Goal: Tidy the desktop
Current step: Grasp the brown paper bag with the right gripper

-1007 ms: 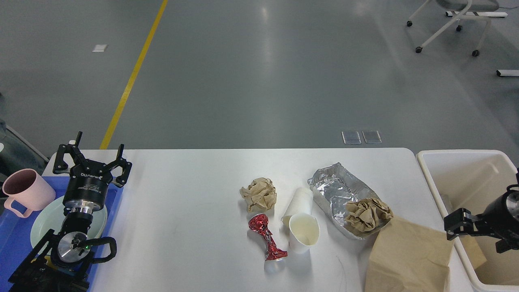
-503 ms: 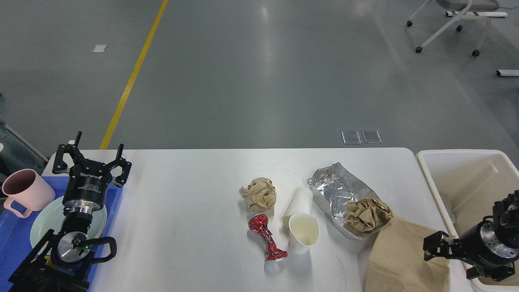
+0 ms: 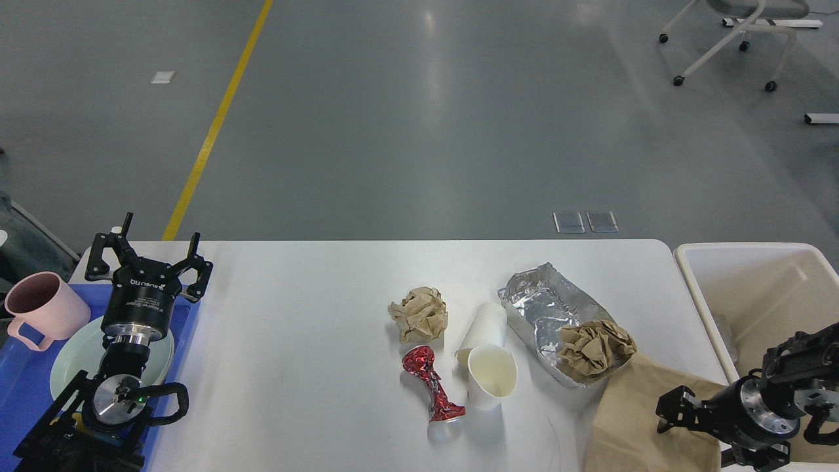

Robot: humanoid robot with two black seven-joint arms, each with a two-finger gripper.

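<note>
White and smooth, the desktop (image 3: 295, 341) fills the lower middle of our view, between a blue tray (image 3: 19, 393) on our left and a cream bin (image 3: 695, 262) on our right. Litter sits on its right half: a crumpled brown paper ball (image 3: 419, 313), a crushed red can (image 3: 432, 388) just below it, two white paper cups (image 3: 488, 367) (one lying on its side, its mouth against the other), and a foil container (image 3: 541, 308) with a second brown paper wad (image 3: 595, 347) resting in its near end. A flat brown paper bag (image 3: 639, 419) lies at the near right corner, touching the foil. Our right gripper (image 3: 675, 410) hangs over that bag, pointing down; it shows dark and nearly end-on, so we cannot tell how far its fingers stand apart, nor whether they touch the paper. Our left gripper (image 3: 147, 252) points level forward over the far edge of the tray, its fingers spread wide with nothing between them. Beneath that arm a pale green plate (image 3: 69, 357) rests in the tray, with a pink mug (image 3: 42, 313) just beside it at the left.
</note>
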